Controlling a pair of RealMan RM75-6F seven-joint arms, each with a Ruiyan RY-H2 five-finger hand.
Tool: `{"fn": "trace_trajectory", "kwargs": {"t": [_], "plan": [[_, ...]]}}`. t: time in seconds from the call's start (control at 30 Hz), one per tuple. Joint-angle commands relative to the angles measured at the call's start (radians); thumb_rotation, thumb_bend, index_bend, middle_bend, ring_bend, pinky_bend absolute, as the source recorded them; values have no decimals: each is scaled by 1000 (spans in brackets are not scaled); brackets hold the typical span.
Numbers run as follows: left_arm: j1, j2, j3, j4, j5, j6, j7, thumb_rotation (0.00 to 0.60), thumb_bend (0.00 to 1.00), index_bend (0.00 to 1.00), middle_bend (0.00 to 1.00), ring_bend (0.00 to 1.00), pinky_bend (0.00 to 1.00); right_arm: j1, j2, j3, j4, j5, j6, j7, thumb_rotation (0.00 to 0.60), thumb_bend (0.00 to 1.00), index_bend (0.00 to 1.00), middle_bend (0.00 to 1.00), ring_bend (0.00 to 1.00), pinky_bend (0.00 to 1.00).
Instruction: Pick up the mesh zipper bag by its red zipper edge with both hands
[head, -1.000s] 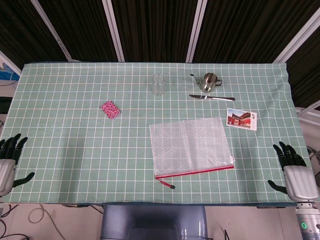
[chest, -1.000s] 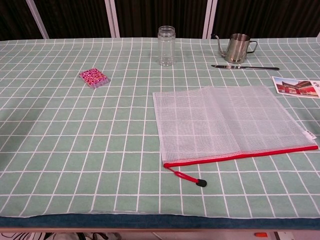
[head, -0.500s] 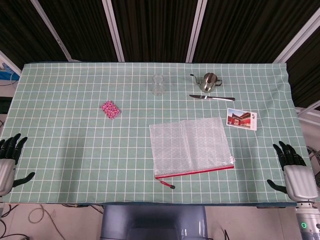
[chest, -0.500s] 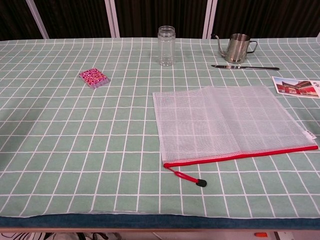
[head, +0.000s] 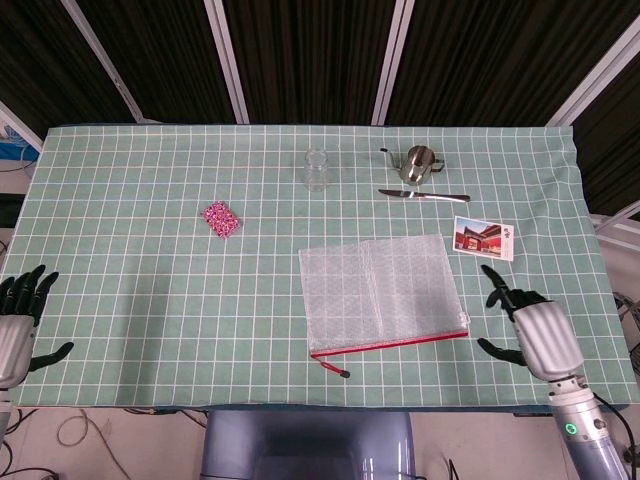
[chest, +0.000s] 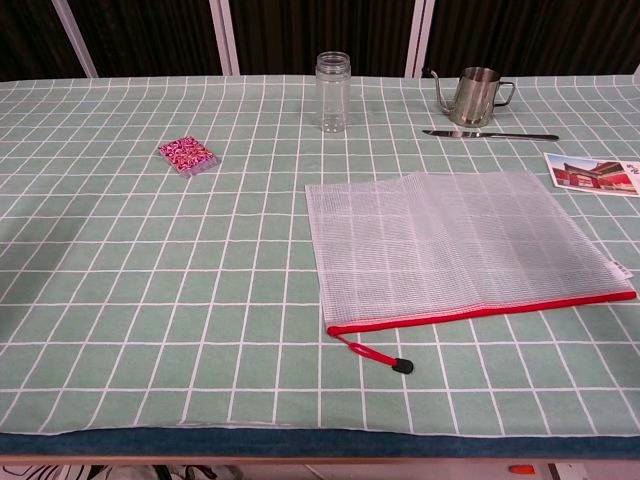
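Note:
The clear mesh zipper bag (head: 380, 290) (chest: 455, 245) lies flat right of the table's middle. Its red zipper edge (head: 390, 344) (chest: 480, 312) faces the near side, with a red pull cord (head: 333, 368) (chest: 375, 356) trailing off the left corner. My right hand (head: 530, 330) hovers open over the table just right of the bag's near right corner, fingers spread, touching nothing. My left hand (head: 18, 325) stays open at the table's near left corner, far from the bag. Neither hand shows in the chest view.
A pink patterned card pack (head: 221, 218) (chest: 187, 155) lies to the left. A clear jar (head: 317, 169) (chest: 333, 78), a small steel pitcher (head: 418, 163) (chest: 477, 95) and a knife (head: 424, 195) (chest: 490, 134) stand at the back. A postcard (head: 484, 238) (chest: 592, 173) lies right of the bag.
My right hand has moved left and inward from the table's right edge toward the bag's near right corner. The left hand and the bag have stayed put.

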Motion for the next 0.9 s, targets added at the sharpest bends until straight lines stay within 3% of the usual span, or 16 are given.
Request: {"fn": "trace_trajectory", "kwargs": {"t": [0.03,0.3,0.43,0.77,0.9], "plan": [[0,1,1,1,1,-1,0,600,0,0,0,0,0,79,-23,10,-69,-8,-114,-72,600,174,183,725,711,706],[-2,0,-2,0,-8,-5,1,600,0,0,0,0,0,200,-164,14,-77,80,-305,-177,600,193,366,985,950,854],[-3,0,-3,-4,-15,-10,2,600,0,0,0,0,0,244,-245,22,-72,160,-371,-232,600,203,439,1000,993,888],[-7,3,-5,-9,-26,-22,3,600,0,0,0,0,0,284,-393,7,-45,283,-402,-366,600,228,508,1000,1000,889],[-10,7,-5,-11,-31,-30,-7,600,0,0,0,0,0,301,-493,3,8,343,-407,-408,600,239,519,1000,1000,889]]}}
